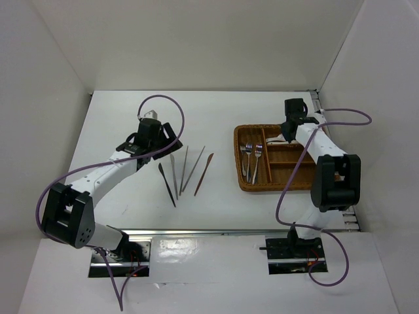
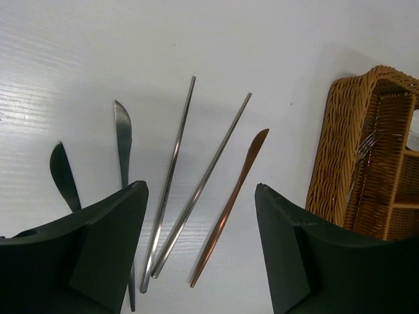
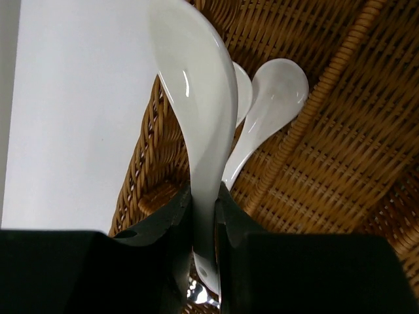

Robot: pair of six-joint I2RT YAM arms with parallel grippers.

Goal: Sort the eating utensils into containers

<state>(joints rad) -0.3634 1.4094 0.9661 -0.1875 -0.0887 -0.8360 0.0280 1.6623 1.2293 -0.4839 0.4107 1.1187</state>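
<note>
Right gripper [image 3: 204, 196] clamped on white spoon [image 3: 196, 98], arm stretched out over wicker tray [image 3: 340, 131], two more spoons [image 3: 275, 91] just under it | left gripper [image 2: 200, 190] jaws wide apart, wrist angled down, sticks [image 2: 177, 150] below on table [image 2: 262, 52]

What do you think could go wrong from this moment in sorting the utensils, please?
1. The right hand pinches the white spoon by its handle, its bowl over the wicker tray's rim; released here, it might tip out onto the table.
2. The open left hand hovers over two silver sticks lying close together; closing could catch both, or nudge the copper piece.
</note>
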